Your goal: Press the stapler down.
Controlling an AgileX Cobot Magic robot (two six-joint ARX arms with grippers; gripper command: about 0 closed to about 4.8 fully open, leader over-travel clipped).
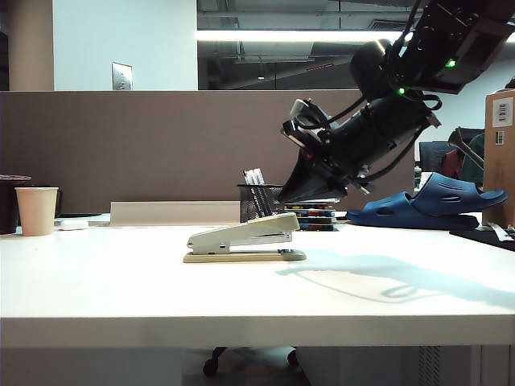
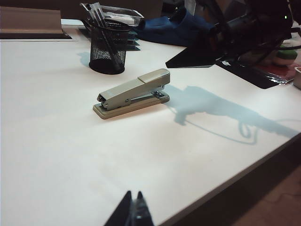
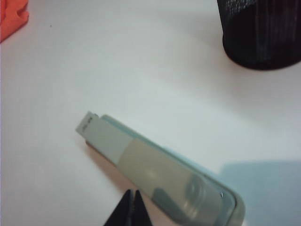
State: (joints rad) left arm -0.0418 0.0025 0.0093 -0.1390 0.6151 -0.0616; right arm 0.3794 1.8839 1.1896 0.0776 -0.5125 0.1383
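exterior view: right tool (image 1: pixel 296 193) above stapler (image 1: pixel 245 238)

The right gripper (image 1: pixel 296 195) hung in the air with its dark fingers pressed together into one point, angled down over the white table (image 1: pixel 121 281). The stapler (image 1: pixel 245 238) lay flat just below and ahead of that point, not touched by it. A black mesh pen holder (image 1: pixel 259 201) stood behind the tip, and blue slippers (image 1: pixel 430 205) lay back beneath the arm.

No readable text, barcode label (image 1: pixel 502 112) illegible
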